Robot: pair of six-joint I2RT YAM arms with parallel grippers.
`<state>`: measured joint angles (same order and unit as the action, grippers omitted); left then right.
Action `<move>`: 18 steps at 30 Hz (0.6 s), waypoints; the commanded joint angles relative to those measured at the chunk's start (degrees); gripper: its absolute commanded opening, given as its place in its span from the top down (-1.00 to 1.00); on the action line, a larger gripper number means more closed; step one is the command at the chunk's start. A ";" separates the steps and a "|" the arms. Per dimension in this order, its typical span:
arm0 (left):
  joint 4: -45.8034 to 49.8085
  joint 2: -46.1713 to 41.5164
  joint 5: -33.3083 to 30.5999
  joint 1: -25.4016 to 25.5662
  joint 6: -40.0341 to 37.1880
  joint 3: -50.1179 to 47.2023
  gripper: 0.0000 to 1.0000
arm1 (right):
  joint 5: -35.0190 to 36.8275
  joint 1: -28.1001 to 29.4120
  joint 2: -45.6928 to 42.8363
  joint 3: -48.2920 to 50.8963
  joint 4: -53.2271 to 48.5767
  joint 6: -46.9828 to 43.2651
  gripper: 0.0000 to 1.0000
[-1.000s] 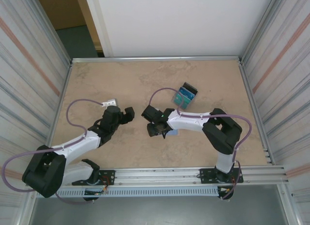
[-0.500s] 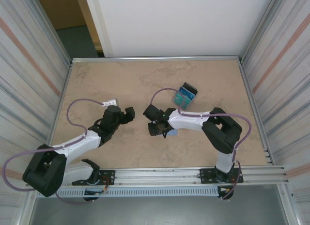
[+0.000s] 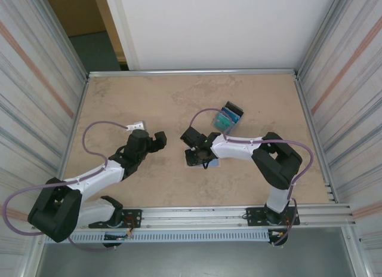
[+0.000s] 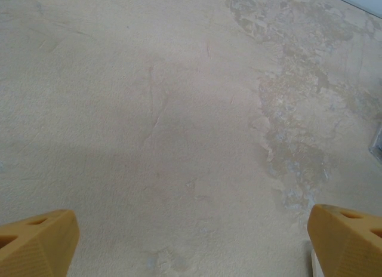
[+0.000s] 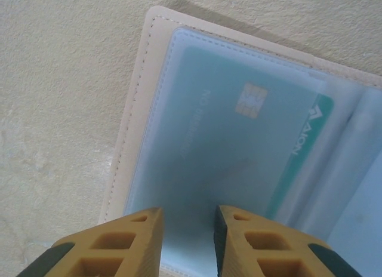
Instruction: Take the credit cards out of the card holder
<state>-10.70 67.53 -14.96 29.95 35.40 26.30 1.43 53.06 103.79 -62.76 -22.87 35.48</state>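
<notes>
Credit card (image 5: 239, 139), teal with a gold chip (image 5: 252, 101), lies inside the clear sleeve of the open card holder (image 5: 128, 139), directly under your right end effector (image 5: 188, 220). The 2 orange fingers (image 5: 119, 244) stand close together with only a narrow gap between them, over the near edge of that sleeve. From the wrist view you cannot tell whether they pinch the sleeve or the card, or merely hover above it. The holder's tan stitched border runs along the left of the sleeve, and a 2nd pale blue panel begins at the fold on the right. The holder lies flat on the table (image 3: 149, 98), near its middle; in the overhead view your right arm covers most of it.

Your left end effector (image 3: 154, 139) is spread wide and grips nothing. In its wrist view the 2 orange tips sit at the lower corners with bare, mottled table between them. It is well apart from the holder, off to the left.

Beyond your right end effector, toward the far side of the table, a small tray of teal and blue cards (image 3: 230, 117) sits apart from the holder.
</notes>
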 commanded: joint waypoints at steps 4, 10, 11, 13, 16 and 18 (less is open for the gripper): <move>0.55 -0.33 0.07 -0.45 -0.14 1.56 -0.97 | 3.73 2.96 0.00 -1.16 -1.99 -2.01 0.19; 0.50 -0.70 0.11 -0.47 -0.34 1.38 -0.98 | 5.94 3.30 1.92 -2.03 -3.49 -2.44 0.18; 0.50 -0.75 0.15 -0.46 -0.34 1.36 -0.98 | 6.14 3.28 2.18 -1.94 -3.65 -2.44 0.17; 0.60 -1.04 0.06 -0.42 -0.33 1.21 -0.97 | 6.39 3.28 2.88 -1.67 -3.75 -2.49 0.18; 0.68 -1.42 -0.14 -0.45 -0.32 0.88 -0.98 | 6.43 3.50 4.01 -1.13 -3.77 -2.53 0.16; 0.76 -1.54 -0.02 -0.47 -0.31 0.91 -0.97 | 6.44 3.78 4.78 -0.78 -3.76 -2.53 0.15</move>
<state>-10.55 67.37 -14.74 29.95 35.40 26.33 6.20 56.55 105.03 -64.10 -24.03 33.87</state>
